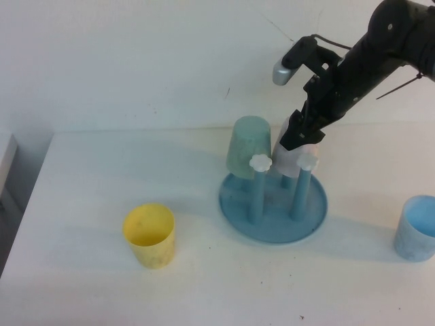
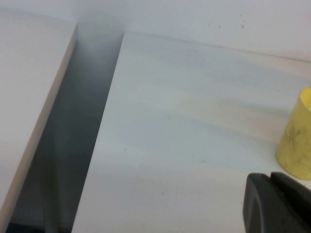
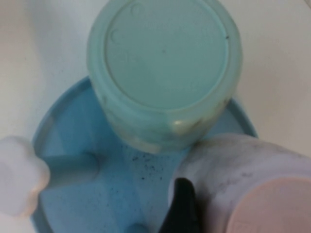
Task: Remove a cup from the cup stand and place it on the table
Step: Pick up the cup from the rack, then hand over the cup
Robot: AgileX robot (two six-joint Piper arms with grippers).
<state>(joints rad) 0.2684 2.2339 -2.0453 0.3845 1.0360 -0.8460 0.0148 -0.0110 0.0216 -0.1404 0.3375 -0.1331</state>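
A pale pink speckled cup (image 1: pixel 291 159) sits upside down on a peg at the back of the blue cup stand (image 1: pixel 273 214), which rests on the white table (image 1: pixel 88 183) a little right of centre, toward the far edge. The right claw (image 1: pixel 299 139) reaches down from the far right corner and sits against the pink cup; one dark finger (image 3: pixel 181 204) presses the cup's side (the other finger is hidden), but the claw is still open around the cup, which has not left its peg. Touching the pink cup on the stand is an upturned pale green cup (image 1: pixel 247 148), its flat base facing up. Two bare pegs at the front carry white flower-shaped caps (image 1: pixel 261 162). A yellow cup (image 1: pixel 149 235) stands upright toward the near left of the table, well apart from the stand. A light blue cup (image 1: pixel 416 227) stands upright at the right edge. The left claw (image 2: pixel 278 204) shows only as a dark corner in its own wrist view, low over the table near the yellow cup; it is closed on nothing.
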